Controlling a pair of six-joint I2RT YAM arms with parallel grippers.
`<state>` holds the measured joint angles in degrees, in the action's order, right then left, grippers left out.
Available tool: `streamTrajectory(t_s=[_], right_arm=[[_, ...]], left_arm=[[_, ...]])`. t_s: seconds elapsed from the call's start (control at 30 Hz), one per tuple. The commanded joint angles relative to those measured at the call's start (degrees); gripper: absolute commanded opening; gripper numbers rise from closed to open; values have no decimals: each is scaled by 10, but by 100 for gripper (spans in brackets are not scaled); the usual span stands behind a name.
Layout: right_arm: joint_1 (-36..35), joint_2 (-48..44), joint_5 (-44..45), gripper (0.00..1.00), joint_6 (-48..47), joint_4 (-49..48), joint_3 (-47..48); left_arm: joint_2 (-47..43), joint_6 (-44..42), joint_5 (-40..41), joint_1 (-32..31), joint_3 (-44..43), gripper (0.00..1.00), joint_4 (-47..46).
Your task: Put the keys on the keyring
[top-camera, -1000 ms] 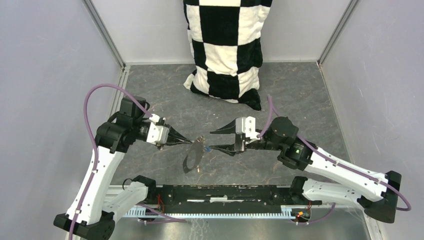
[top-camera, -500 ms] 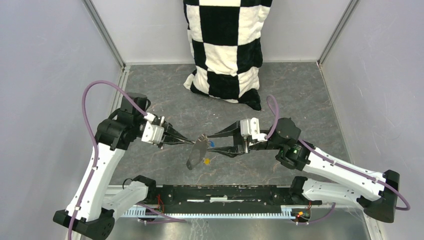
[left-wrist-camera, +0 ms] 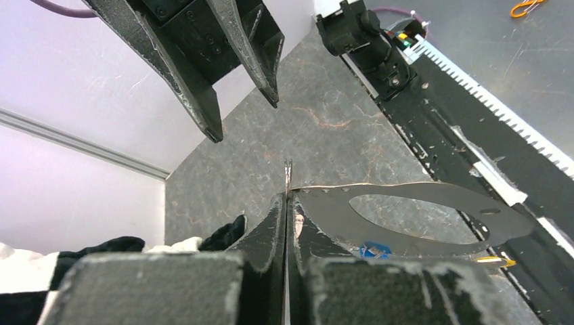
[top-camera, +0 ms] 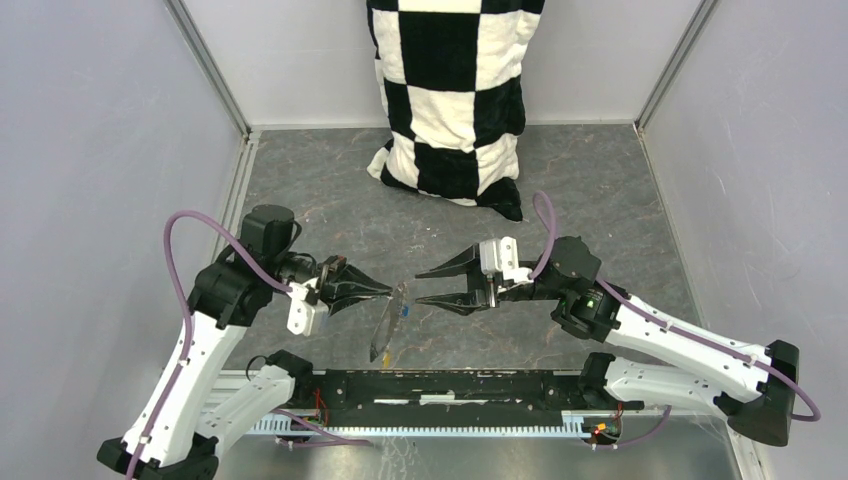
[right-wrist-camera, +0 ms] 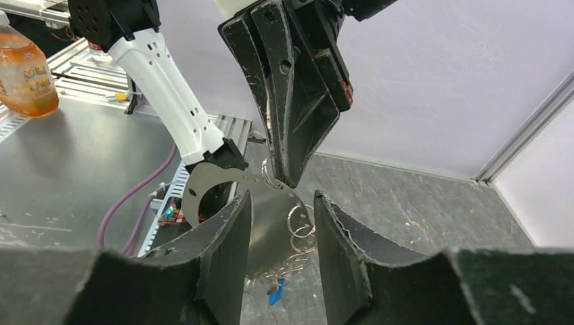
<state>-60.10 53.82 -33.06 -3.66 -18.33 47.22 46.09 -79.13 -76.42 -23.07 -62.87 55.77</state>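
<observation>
My left gripper [top-camera: 388,293] is shut on the top edge of the keyring [top-camera: 383,322], a dark grey strap loop hanging edge-on above the table. In the left wrist view the gripper [left-wrist-camera: 287,203] pinches the strap [left-wrist-camera: 413,203] beside its oval hole. Thin silver rings [right-wrist-camera: 299,225] dangle from the strap [right-wrist-camera: 216,184]. The blue key [top-camera: 405,310] hangs among them and also shows in both wrist views [left-wrist-camera: 374,250] [right-wrist-camera: 274,292]. A small yellow bit [left-wrist-camera: 491,259] shows below the strap's far end. No green key is in view. My right gripper [top-camera: 419,285] [right-wrist-camera: 282,198] is open and empty, just right of the rings.
The black-and-white checkered cloth [top-camera: 450,90] hangs at the back centre and reaches the table. A black rail [top-camera: 450,385] runs along the near edge between the arm bases. Grey walls close in left and right. An orange bottle [right-wrist-camera: 24,68] stands outside the cell.
My left gripper has rolled, so the strap now hangs edge-on. My right gripper stayed open and now stands slightly clear of the strap.
</observation>
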Motion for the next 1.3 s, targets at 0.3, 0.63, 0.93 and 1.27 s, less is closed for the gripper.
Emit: streamTrajectory(t_s=[0.3,0.63,0.93,1.27], right_arm=[[1,20,4,46,-67,39,7],[2,17,51,44,-57,41,8],[171,-15,212,51,94,39,-78],[299,25,376,51,168,94,-167]], left_arm=[[-8,-160,20,-13,-1,2,18],[7,-103,12,-14,-11,2,18],[29,41,6,-13,-6,2,-17],[12,276,61,-13,57,2,-184]])
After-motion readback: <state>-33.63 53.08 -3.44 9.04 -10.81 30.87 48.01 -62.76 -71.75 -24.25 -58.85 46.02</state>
